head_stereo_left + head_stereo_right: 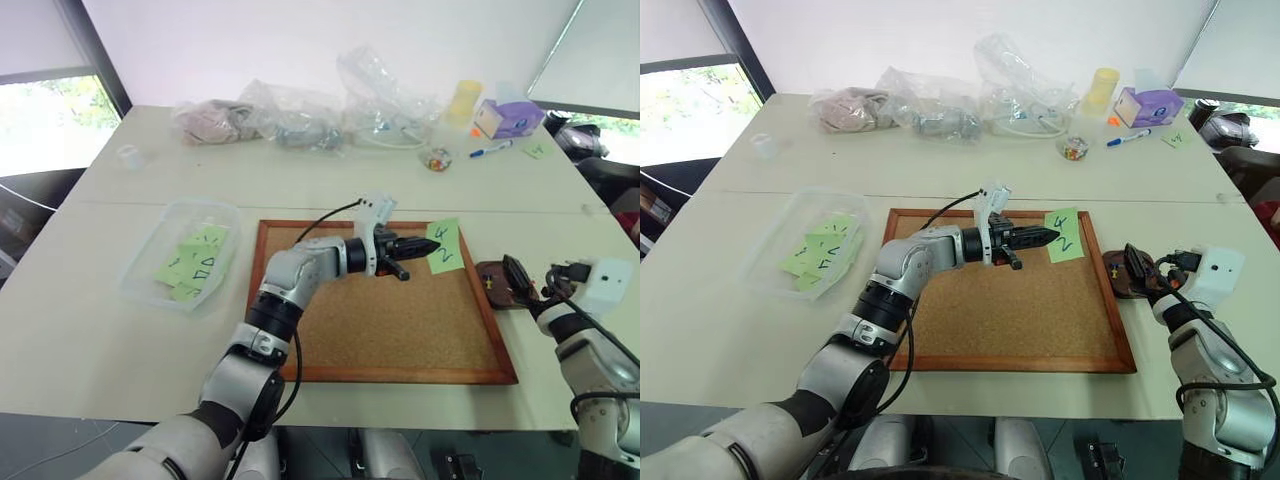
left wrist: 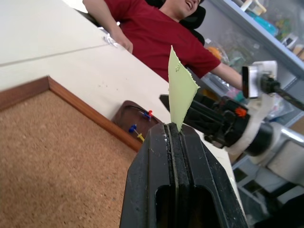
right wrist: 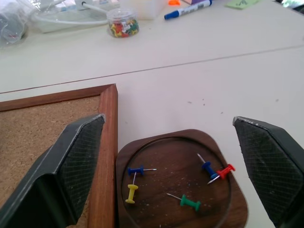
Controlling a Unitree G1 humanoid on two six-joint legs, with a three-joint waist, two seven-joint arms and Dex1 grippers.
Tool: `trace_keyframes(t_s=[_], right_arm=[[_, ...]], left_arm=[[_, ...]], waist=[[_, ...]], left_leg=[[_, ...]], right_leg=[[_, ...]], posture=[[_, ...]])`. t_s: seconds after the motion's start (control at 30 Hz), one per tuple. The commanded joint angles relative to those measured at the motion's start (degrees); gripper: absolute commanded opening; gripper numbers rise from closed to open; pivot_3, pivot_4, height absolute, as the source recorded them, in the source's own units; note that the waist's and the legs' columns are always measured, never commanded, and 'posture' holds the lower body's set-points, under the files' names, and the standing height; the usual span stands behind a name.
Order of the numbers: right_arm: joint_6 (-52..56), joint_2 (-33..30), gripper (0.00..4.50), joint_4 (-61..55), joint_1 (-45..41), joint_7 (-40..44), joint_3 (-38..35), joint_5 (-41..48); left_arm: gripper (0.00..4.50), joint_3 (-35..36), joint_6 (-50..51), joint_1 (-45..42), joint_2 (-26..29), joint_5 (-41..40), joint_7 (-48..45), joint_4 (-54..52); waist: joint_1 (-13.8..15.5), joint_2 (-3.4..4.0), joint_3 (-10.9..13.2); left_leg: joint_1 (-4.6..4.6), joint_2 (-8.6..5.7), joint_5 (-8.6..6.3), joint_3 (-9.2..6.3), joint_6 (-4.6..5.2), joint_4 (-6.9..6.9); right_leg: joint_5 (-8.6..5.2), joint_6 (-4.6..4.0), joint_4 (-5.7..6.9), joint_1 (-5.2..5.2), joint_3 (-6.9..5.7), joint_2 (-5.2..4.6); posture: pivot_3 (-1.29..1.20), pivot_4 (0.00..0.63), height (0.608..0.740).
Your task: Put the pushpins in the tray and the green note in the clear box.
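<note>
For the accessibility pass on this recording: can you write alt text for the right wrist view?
Five pushpins, two blue, one yellow, one green, one red, lie in the brown tray beside the cork board. The open right gripper hangs above, one black finger on each side.

The green note (image 1: 443, 246) I held over the cork board's (image 1: 380, 330) far right corner read "4" above "2" in black marker. Marks on the notes in the clear box (image 1: 150, 262) I couldn't read.
</note>
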Motion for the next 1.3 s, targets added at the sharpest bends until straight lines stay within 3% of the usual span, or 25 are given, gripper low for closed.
trace_keyframes(t_s=[0.03, 0.23, 0.37, 0.57, 0.63, 0.8, 0.97, 1.2, 1.3], right_arm=[[1.54, -3.74, 4.45, -8.31, 1.45, 3.39, 0.28, 2.03], [6.67, -10.36, 4.45, -16.80, 3.77, 9.70, 3.17, 6.32], [10.63, -13.80, 4.45, -21.65, 1.37, 12.38, 8.01, 10.42], [13.99, -14.58, 4.45, -23.26, -4.97, 14.69, 20.41, 11.74], [13.14, -13.84, 4.45, -21.63, -6.31, 15.59, 24.26, 10.17], [11.43, -12.90, 4.45, -18.73, -8.71, 17.14, 28.70, 7.43], [10.79, -13.31, 4.45, -17.75, -9.62, 18.40, 31.01, 5.46], [11.69, -13.47, 4.45, -19.88, -7.61, 17.95, 29.82, 5.35], [12.31, -13.82, 4.50, -21.14, -6.25, 17.62, 28.80, 5.82]], left_arm=[[0.00, -1.02, 0.71, -2.67, 1.72, 0.91, 0.73, -5.75], [0.00, -2.13, 6.32, -4.03, 11.40, 2.67, 0.16, -11.02], [0.00, 2.29, 11.10, -6.68, 20.10, 0.11, -0.99, -13.50], [0.00, 10.43, 18.62, -11.19, 39.35, -0.96, -2.64, -11.46], [0.00, 11.81, 21.40, -9.35, 46.64, -2.00, -5.71, -11.87], [0.00, 11.18, 19.13, 1.02, 57.55, -2.53, -13.65, -13.90], [0.00, 9.47, 15.18, 6.90, 59.57, 0.28, -14.71, -10.73], [0.00, 5.27, 10.23, 6.57, 58.33, 5.04, -14.56, -4.50], [0.89, 4.59, 9.31, 6.24, 58.13, 6.15, -14.78, -3.55]], waist=[[-0.11, 0.01, 0.01], [-0.26, 0.01, 0.01], [-0.33, -0.02, 0.07], [-0.15, -0.12, 0.17], [-0.26, -0.13, 0.18], [0.32, -0.16, 0.20], [0.87, -0.61, 0.35], [0.93, -0.63, 0.37], [0.91, -0.64, 0.38]], left_leg=[[0.00, 0.00, 0.00, -0.01, 0.00, 0.00], [0.04, 0.00, 0.00, -0.10, 0.00, -0.02], [0.03, 0.03, 0.00, -0.10, 0.00, -0.02], [0.01, 0.06, 0.00, -0.09, 0.00, -0.03], [0.01, 0.05, 0.00, -0.04, -0.01, -0.05], [0.00, 0.07, 0.01, 0.08, -0.03, -0.02], [-0.03, 0.07, 0.01, 0.13, -0.03, 0.10], [-0.03, 0.07, 0.01, 0.20, -0.03, 0.08], [-0.04, 0.07, 0.01, 0.21, -0.03, 0.08]], right_leg=[[0.00, 0.00, 0.00, 0.00, 0.00, 0.01], [0.00, 0.00, 0.01, 0.02, 0.00, 0.06], [0.00, 0.00, 0.03, 0.00, 0.00, 0.06], [0.02, 0.03, 0.05, -0.06, -0.03, 0.07], [0.02, 0.05, 0.04, -0.06, -0.04, 0.05], [-0.02, 0.00, 0.07, -0.09, -0.04, -0.03], [-0.02, -0.04, 0.06, -0.06, -0.07, -0.09], [-0.01, -0.04, 0.08, -0.09, -0.06, -0.06], [-0.01, -0.04, 0.08, -0.09, -0.06, -0.06]], posture=[[0.00, 0.150, 0.737], [0.00, 0.150, 0.737], [0.00, 0.150, 0.737], [0.00, 0.150, 0.737], [0.00, 0.150, 0.737], [0.00, 0.150, 0.737], [0.00, 0.150, 0.737], [0.00, 0.150, 0.737], [0.00, 0.150, 0.737]])
